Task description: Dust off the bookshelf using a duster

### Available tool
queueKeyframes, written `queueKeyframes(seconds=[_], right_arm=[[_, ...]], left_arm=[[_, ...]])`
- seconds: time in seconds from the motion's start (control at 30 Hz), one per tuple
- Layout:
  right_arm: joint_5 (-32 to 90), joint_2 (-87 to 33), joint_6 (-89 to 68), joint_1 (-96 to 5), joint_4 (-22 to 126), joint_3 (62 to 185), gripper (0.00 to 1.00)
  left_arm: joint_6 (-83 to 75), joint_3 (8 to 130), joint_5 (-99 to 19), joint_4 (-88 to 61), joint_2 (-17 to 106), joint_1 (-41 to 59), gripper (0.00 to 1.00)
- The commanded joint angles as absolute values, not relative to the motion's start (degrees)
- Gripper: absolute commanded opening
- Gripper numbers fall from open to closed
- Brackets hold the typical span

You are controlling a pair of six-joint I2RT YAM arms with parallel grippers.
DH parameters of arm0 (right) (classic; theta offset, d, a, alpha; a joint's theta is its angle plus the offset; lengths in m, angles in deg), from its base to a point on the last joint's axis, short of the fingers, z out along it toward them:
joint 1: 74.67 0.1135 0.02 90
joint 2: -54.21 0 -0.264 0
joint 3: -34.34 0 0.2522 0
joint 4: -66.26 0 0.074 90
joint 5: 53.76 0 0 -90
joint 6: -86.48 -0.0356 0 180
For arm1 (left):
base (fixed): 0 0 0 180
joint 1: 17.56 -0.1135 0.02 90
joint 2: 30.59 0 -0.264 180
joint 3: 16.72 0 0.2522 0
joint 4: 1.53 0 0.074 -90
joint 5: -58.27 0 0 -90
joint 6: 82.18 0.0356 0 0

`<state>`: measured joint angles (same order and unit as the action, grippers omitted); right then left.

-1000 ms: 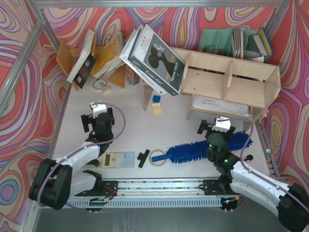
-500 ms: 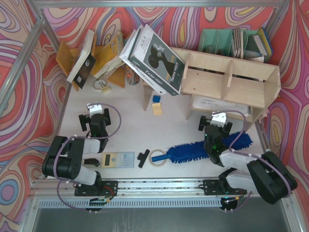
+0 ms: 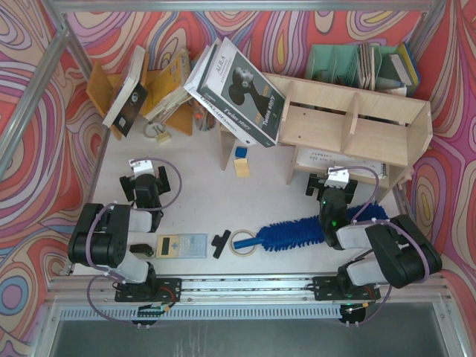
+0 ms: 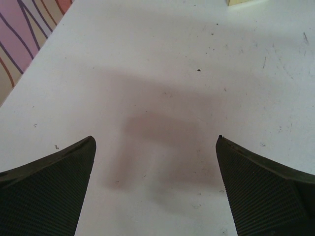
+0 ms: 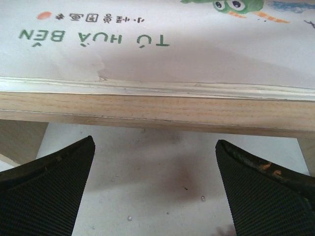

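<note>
A robot lab cell: a metal frame (image 3: 223, 5) with swirl-patterned walls (image 3: 37, 201) rises beyond and beside the left tool (image 3: 146, 177).

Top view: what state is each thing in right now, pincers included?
duster, lying flat, not held.
bookshelf, upright, white book flat on its lower tier.
left pincer, open, empty.
right pincer, open, empty, facing the bookshelf's lower tier.
large book, leaning tilted against the bookshelf.
</note>
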<state>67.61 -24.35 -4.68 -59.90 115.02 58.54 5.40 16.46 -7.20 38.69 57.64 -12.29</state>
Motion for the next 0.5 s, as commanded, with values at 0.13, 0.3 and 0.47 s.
queueKeyframes(seconds=[0.13, 0.3, 0.47], right_arm=[[55.4, -30.7, -0.9, -64.8, 120.3, 62.8, 0.99], [49.3, -36.3, -0.5, -68.1, 123.1, 64.9, 0.99], [47.3, -38.2, -0.3, -68.4, 124.2, 65.4, 0.99]], left_arm=[[3.6, 17.5, -8.4, 38.8, 57.6, -13.4, 0.98], [3.3, 17.7, -8.5, 38.3, 57.5, -13.5, 0.98], [3.1, 17.8, -8.8, 38.0, 57.5, -13.8, 0.98]])
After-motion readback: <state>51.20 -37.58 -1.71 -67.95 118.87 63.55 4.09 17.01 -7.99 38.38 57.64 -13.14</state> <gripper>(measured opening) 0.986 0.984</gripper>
